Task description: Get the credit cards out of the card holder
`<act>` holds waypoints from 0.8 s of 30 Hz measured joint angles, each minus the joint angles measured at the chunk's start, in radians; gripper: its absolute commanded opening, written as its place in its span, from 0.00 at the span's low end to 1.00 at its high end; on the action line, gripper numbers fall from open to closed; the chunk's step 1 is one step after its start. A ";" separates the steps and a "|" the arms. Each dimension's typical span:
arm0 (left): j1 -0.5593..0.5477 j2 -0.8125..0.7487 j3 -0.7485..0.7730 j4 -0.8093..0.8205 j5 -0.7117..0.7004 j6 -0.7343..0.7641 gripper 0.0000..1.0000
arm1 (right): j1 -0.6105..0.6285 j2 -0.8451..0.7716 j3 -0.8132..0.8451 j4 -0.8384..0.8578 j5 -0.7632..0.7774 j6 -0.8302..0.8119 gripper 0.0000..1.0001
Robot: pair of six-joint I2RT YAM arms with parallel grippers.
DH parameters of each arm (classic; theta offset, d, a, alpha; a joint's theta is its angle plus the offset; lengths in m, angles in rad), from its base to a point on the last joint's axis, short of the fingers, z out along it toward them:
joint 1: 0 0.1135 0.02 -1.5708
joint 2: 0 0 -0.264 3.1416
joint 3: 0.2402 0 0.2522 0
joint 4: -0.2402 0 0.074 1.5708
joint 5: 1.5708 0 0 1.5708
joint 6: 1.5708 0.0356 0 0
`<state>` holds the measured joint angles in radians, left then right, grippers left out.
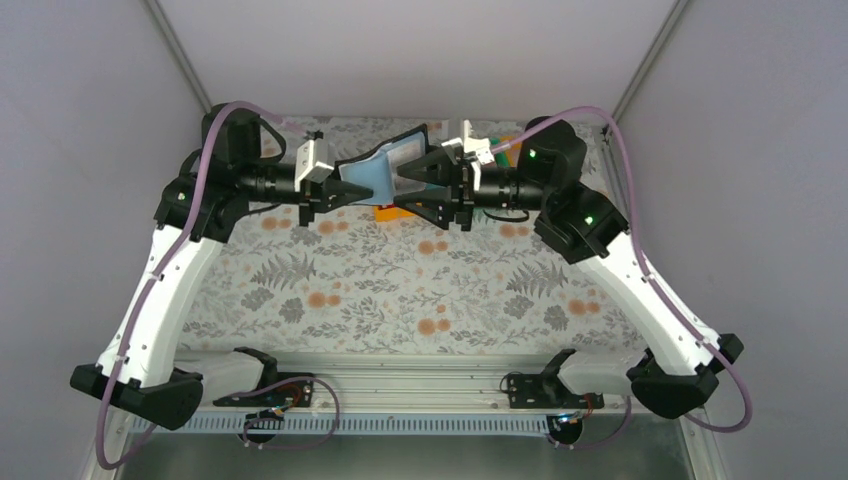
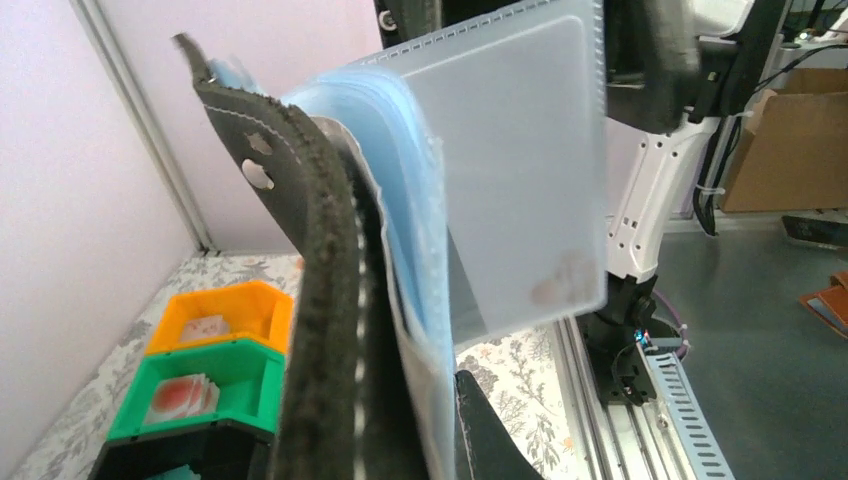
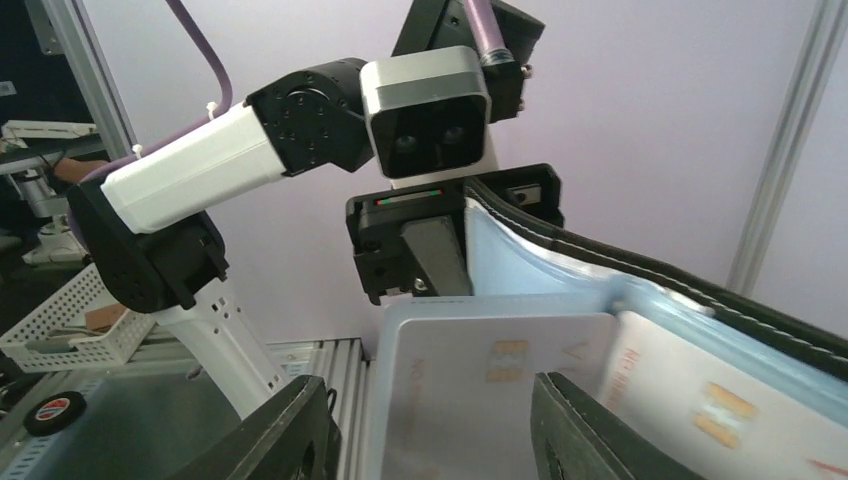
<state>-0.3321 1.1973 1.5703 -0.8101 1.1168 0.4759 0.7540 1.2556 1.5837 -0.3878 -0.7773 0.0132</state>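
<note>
Top view: the left gripper (image 1: 335,190) was clamped tight on one end of the card holder (image 1: 395,160), holding it in the air above the far part of the table (image 1: 400,300). The holder hung open, with its pale blue sleeves pointing at the right gripper (image 1: 402,193). The right jaws were spread, 1 finger on each side of the sleeves' free edge. An orange bin (image 1: 388,212) showed on the table beneath the 2 grippers.

Left wrist view: the holder's black stitched cover rose close to the lens, and the blue sleeves fanned off it to the right. 1 frosted sleeve stood foremost. 3 bins sat in a row at lower left: orange, then a green bin (image 2: 195,385), then a black bin (image 2: 165,462). Their contents were too blurred to name.

Right wrist view: the right fingers (image 3: 290,435) stood wide apart at the bottom edge, with a sleeve between them. The credit cards (image 3: 480,370) sat inside the clear pockets, 1 with a gold chip between the fingers and another in the pocket to the right. Contact between fingers and sleeve could not be told. Beyond, the left jaws were closed on the holder's far edge.
</note>
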 measured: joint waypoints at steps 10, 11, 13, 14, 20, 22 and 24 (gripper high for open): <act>-0.001 -0.009 0.001 -0.043 0.040 0.059 0.02 | -0.043 -0.014 -0.022 -0.023 -0.005 0.018 0.48; -0.001 -0.009 0.002 -0.045 0.040 0.061 0.02 | -0.043 -0.005 -0.022 -0.019 -0.009 0.024 0.48; -0.001 -0.009 0.003 -0.045 0.041 0.063 0.02 | -0.043 0.019 -0.023 -0.014 -0.021 0.039 0.50; -0.001 -0.009 0.005 -0.045 0.042 0.065 0.02 | -0.043 0.029 -0.027 -0.006 -0.028 0.046 0.51; -0.001 -0.009 0.008 -0.053 0.043 0.072 0.02 | -0.043 0.027 -0.064 0.024 -0.054 0.065 0.62; -0.001 -0.009 0.009 -0.053 0.043 0.074 0.02 | -0.043 0.025 -0.063 0.031 -0.060 0.069 0.67; -0.001 -0.008 0.010 -0.053 0.043 0.075 0.02 | -0.043 0.025 -0.064 0.034 -0.061 0.074 0.72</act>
<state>-0.3328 1.1889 1.5803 -0.8631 1.1603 0.5507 0.7109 1.2808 1.5200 -0.3538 -0.8387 0.0875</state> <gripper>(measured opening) 0.048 0.651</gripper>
